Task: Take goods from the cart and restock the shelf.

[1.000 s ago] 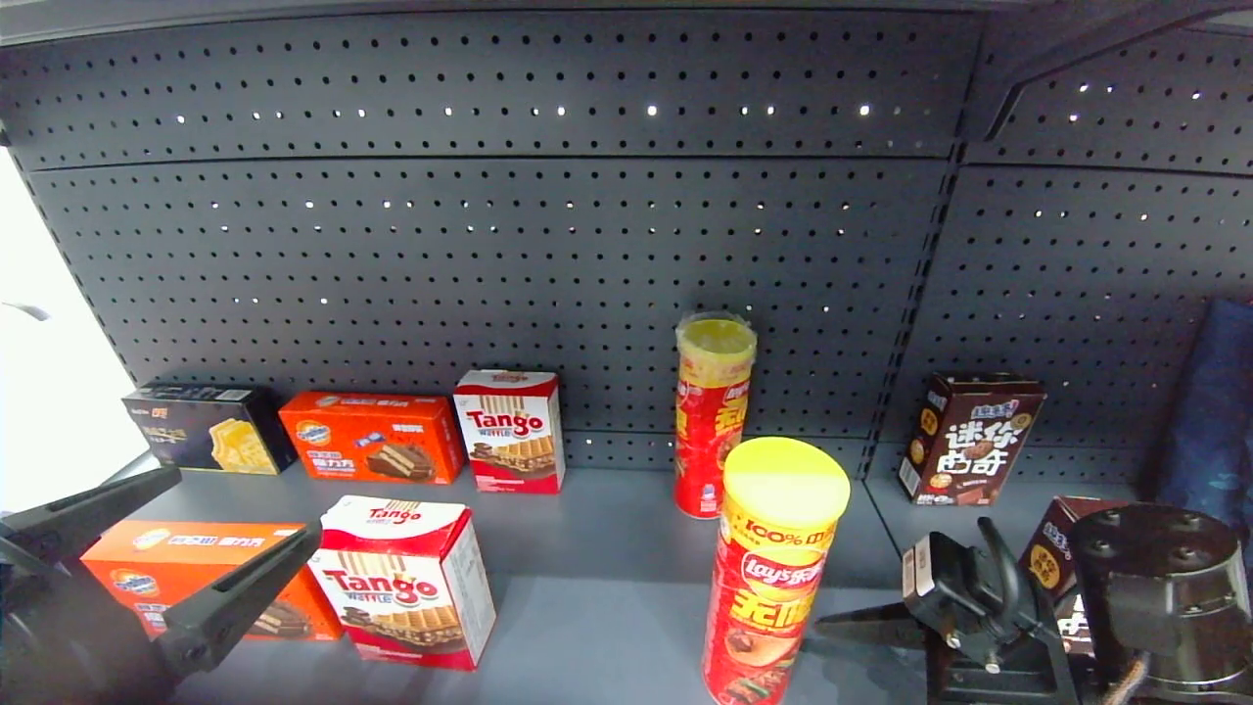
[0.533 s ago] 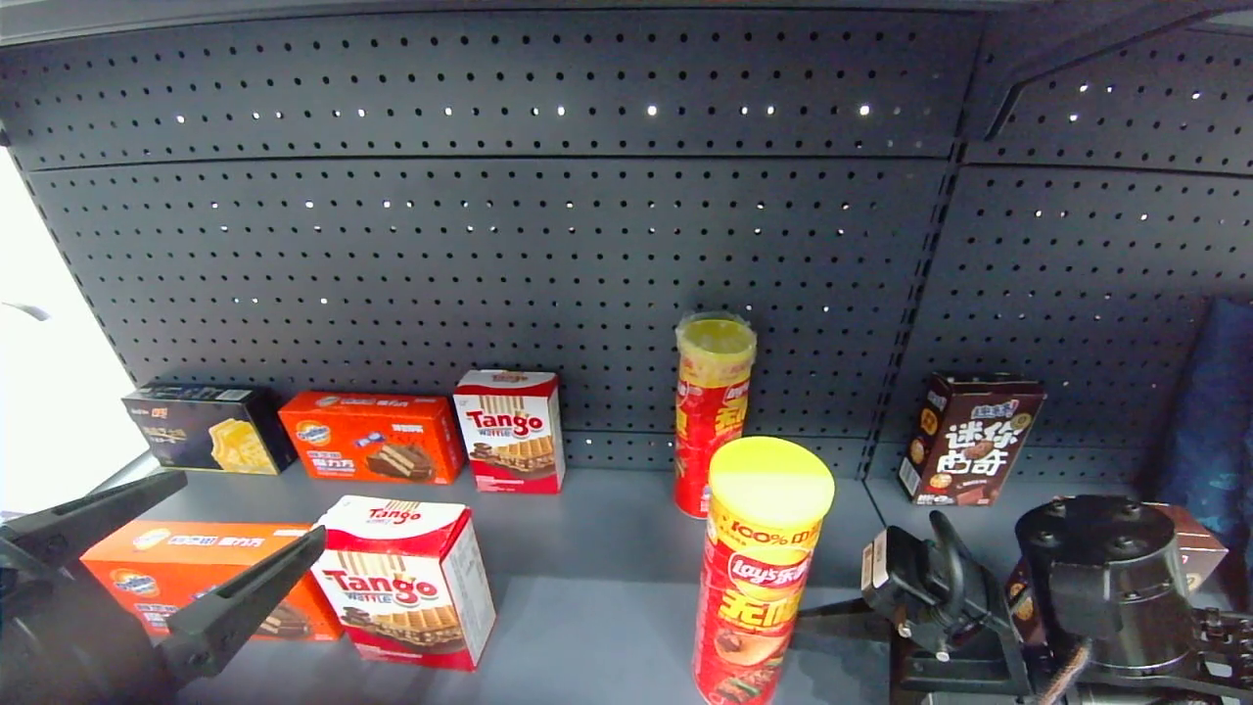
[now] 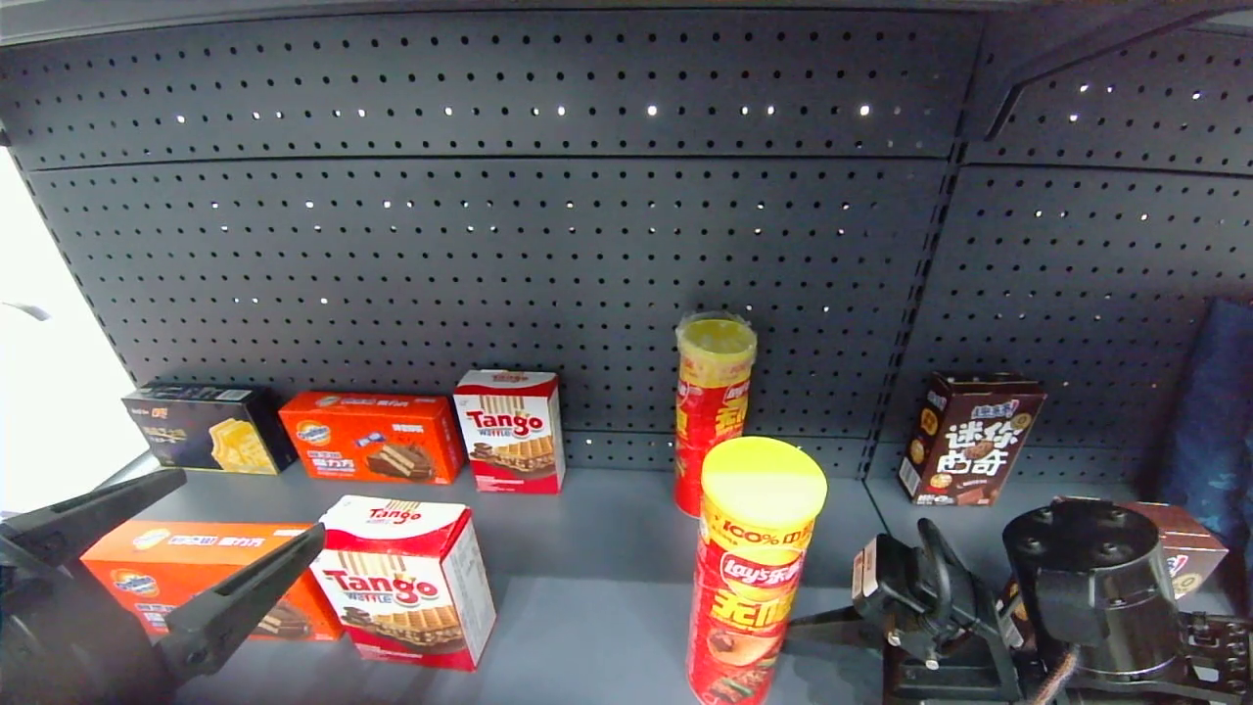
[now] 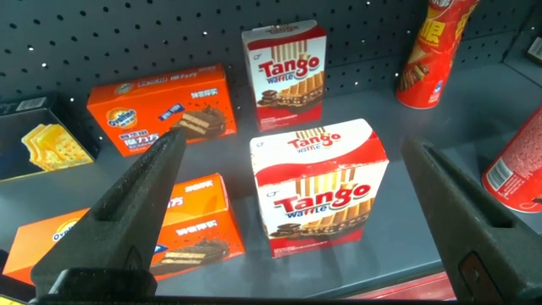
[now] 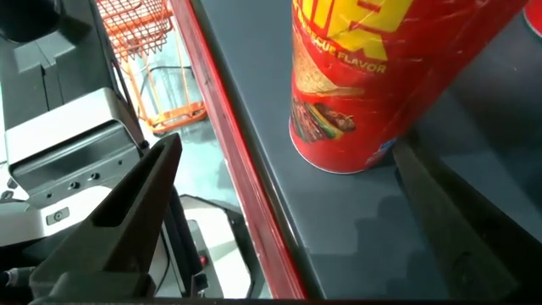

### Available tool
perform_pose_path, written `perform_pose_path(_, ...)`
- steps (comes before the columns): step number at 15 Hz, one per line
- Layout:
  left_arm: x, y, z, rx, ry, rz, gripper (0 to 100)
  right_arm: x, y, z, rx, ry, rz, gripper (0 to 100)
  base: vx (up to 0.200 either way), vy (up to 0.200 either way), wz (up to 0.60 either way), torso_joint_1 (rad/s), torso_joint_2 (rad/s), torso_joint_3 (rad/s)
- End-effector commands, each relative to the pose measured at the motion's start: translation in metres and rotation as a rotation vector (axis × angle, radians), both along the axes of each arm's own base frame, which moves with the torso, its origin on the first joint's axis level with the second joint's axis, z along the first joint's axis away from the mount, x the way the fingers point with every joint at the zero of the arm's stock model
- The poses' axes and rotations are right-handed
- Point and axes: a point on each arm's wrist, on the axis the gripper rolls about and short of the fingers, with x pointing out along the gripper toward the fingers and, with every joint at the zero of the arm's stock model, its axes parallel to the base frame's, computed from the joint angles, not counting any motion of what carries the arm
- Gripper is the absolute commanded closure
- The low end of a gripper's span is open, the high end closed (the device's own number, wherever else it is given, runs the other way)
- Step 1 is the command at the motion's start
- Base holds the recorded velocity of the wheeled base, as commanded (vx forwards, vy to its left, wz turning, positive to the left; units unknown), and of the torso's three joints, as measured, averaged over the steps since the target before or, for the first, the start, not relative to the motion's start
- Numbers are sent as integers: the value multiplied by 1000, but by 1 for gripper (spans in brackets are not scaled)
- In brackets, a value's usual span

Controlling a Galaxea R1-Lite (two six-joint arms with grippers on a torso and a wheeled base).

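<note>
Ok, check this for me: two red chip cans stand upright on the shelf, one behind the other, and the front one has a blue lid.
Not quite. The front chip can has a yellow lid, not a blue one, as the head view shows. The rest holds: it and the rear chip can are both red and stand upright on the shelf, one behind the other.

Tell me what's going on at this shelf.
A two-armed robot is restocking a shelf. Its right tool is open, with the base of a red chip can between its fingers. The can stands upright near the shelf's front edge, ahead of a second can. The left tool hangs open near the front wafer box, holding nothing.
</note>
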Motion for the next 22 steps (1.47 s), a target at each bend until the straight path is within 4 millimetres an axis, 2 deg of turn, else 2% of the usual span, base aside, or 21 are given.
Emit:
perform_pose_path(1,0,0,0,-1,-1,0,0,-2,-2,2,6,-8,-2,0,0,0,0,0,0,0)
perform_pose_path(10,0,0,1,-1,-6,0,0,2,7,3,10,-10,16,0,0,0,0,0,0,0)
perform_pose_path(22,0,0,1,-3,-5,0,0,1,9,2,5,-8,22,0,0,0,0,0,0,0)
